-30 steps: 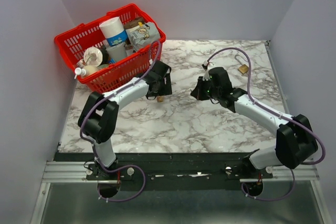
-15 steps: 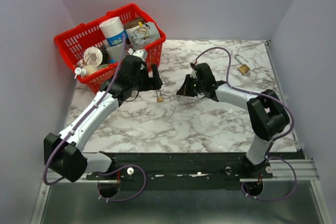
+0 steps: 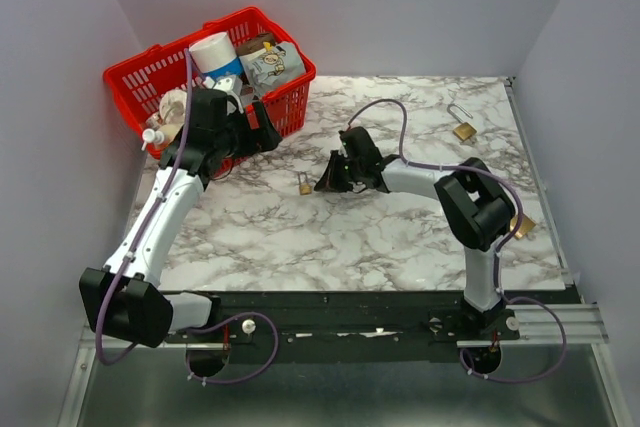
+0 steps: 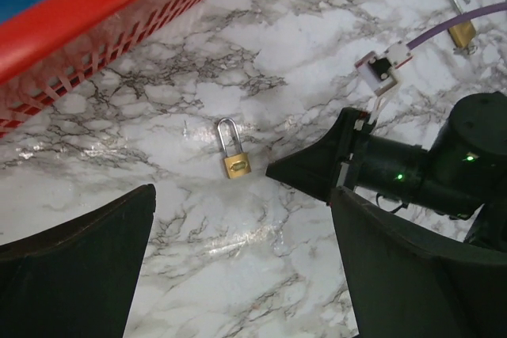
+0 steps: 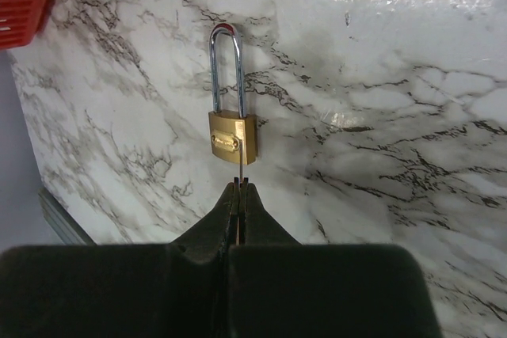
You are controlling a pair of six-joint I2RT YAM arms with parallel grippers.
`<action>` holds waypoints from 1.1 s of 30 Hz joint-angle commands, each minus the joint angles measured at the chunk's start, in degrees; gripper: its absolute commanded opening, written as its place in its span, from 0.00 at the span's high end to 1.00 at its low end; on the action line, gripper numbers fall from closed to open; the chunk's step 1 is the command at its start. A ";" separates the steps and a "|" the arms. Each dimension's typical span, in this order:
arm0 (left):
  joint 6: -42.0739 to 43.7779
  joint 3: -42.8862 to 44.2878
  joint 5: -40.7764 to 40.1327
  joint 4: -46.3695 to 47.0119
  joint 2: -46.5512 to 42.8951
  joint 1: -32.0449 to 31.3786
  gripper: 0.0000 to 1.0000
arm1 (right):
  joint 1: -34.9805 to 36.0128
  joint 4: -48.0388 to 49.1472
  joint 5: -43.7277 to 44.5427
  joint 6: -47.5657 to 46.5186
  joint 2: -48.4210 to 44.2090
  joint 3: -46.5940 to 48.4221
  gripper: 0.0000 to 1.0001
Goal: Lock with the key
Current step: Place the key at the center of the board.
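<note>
**Key tip at the padlock keyway, needs a straight push**

The right claw (image 5: 239, 187) is clenched on what looks like the key (image 5: 239, 170). Only a thin blade edge shows past the tips, reaching the bottom face of the padlock (image 5: 232, 138). The padlock lies flat on the desk (image 5: 396, 77), near the red basket (image 3: 160, 49), just off its front corner, shackle end toward the basket. The left claw (image 4: 245, 275) is released, jaws wide, holding nothing, hovering between basket and padlock.

Doing it well, my read:
- Line the blade up with the body's long axis and push slowly.
- The padlock is loose and light, so it will likely skid toward the basket.
- Bring the left claw down to pin the body first, then turn.
- Both shackle legs seem to meet the body; cannot tell if it is latched.

Writing: there is an oval stamp on the padlock body, unreadable. The packets (image 3: 272, 65) in the basket carry print, too small to read. A second padlock (image 3: 463, 130) lies well apart from the basket
</note>
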 commanded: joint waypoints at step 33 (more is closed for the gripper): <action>-6.22 0.18 5.20 -0.10 -2.33 6.04 0.01 | 1.24 -22.97 7.20 11.02 9.36 13.59 0.65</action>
